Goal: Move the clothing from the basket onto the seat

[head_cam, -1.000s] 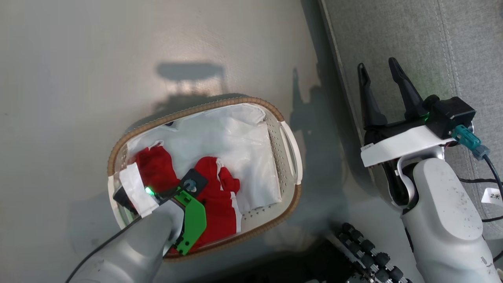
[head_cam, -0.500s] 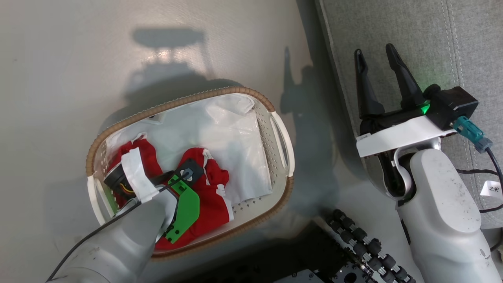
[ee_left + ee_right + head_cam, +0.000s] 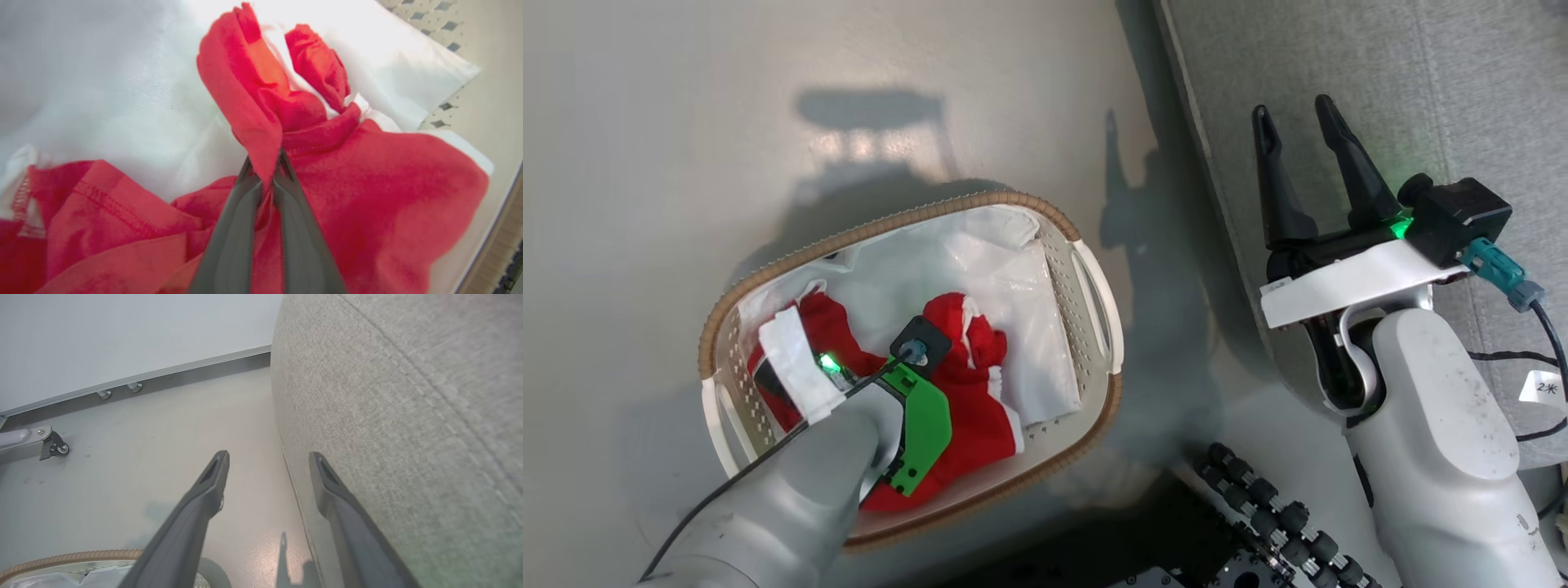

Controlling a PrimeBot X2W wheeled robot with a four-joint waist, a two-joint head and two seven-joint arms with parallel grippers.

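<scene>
floor (image 3: 670,98): pale grey, glossy — shadows lay across it.
wall (image 3: 122,330): white, metal skirting (image 3: 184,373) below.
seat (image 3: 1380,73): grey fabric, near the basket (image 3: 915,214).
clothing (image 3: 980,408): red, lay inside the basket.
left gripper (image 3: 264,167): clamped on a clothing fold.
right gripper (image 3: 1290,114): fingers apart, empty — over the seat's edge.

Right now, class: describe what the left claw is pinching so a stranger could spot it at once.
Left of the grey seat stands a brown-rimmed white basket. Inside it lies red clothing with white trim, one fold pinched in the left claw. Its bright red sets it apart from the plain white sheet beneath.
</scene>
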